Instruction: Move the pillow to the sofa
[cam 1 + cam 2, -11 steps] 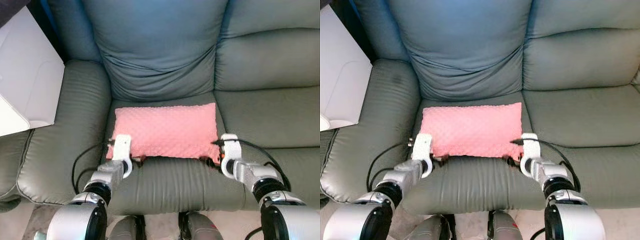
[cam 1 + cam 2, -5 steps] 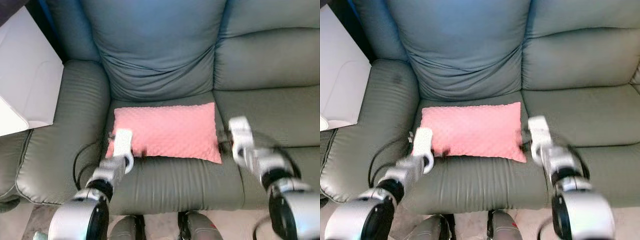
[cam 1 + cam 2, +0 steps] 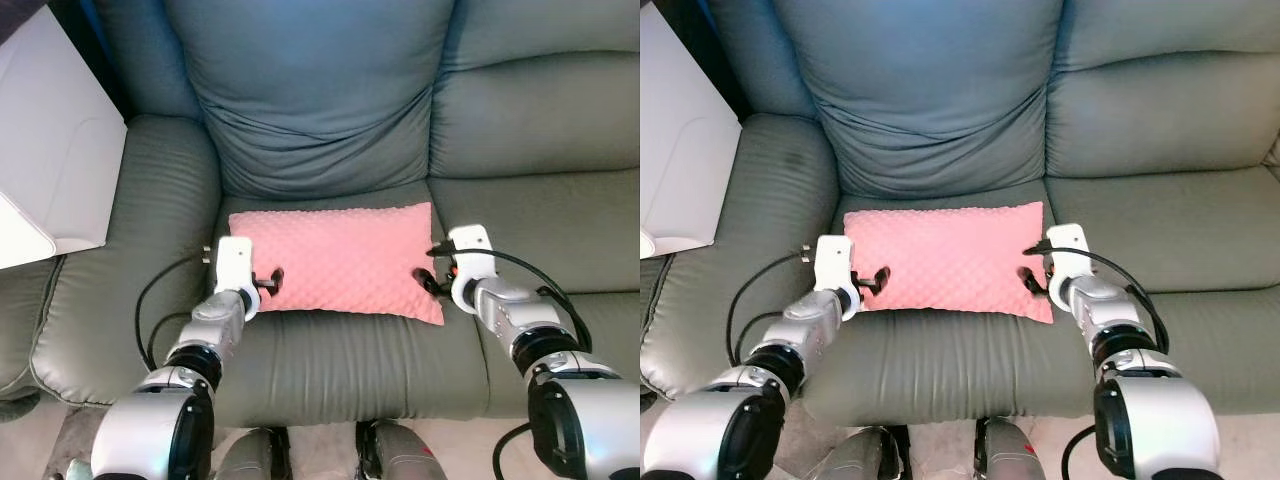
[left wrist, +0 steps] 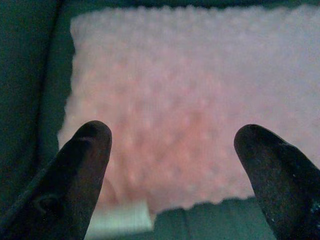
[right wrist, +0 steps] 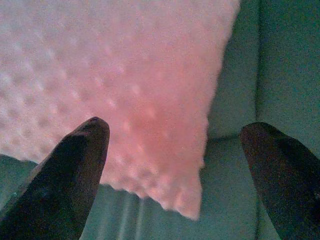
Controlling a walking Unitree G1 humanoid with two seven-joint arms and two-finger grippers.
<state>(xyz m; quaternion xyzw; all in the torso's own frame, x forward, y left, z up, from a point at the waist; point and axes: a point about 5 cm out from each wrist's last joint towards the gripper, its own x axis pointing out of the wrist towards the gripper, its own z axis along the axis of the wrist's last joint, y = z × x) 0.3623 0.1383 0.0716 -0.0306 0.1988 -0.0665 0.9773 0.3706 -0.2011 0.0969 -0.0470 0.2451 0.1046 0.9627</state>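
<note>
The pillow (image 3: 335, 262) is laid flat on the sofa (image 3: 330, 360) seat, released between the open left claw (image 3: 268, 281) and open right claw (image 3: 428, 283).

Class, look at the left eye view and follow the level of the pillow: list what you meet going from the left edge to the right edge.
White box → sofa armrest → left gripper → pink pillow → right gripper → neighbouring sofa seat.
</note>
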